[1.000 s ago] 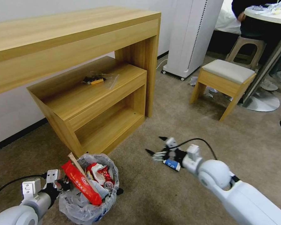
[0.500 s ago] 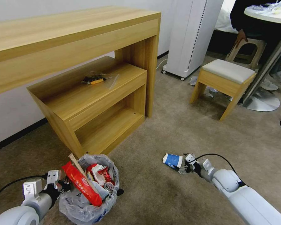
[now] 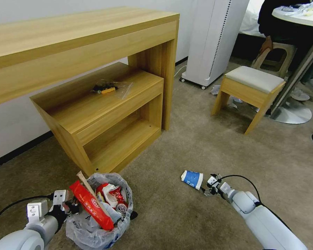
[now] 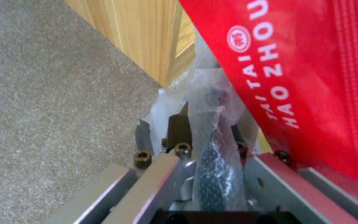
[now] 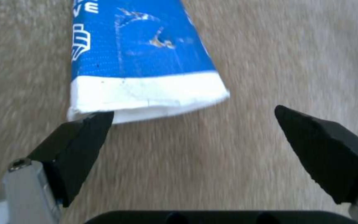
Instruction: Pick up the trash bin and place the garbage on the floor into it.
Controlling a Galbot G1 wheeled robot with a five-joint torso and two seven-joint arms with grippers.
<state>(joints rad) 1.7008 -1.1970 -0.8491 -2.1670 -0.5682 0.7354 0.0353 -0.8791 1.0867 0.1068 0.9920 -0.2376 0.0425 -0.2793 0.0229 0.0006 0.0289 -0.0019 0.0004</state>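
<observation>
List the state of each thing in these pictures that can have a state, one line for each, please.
Small round black trash bin with crinkly plastic liner: upright, full of litter, rim gripped.
Long red wrapper: sticking out of the bin.
Blue-white paper cup: lying on its side on the beige carpet, not gripped.
Left hand: shut on the bin's rim and liner.
Right hand: open, low beside the cup's end.

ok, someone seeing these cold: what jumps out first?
Probably the trash bin at lower left by the wooden shelf unit, stuffed with red wrappers, its bagged rim pinched in the left gripper. Next, the blue-white cup lying on its side on the carpet, with the right gripper open and low just behind its rim, not touching it as far as the wrist view shows.
</observation>
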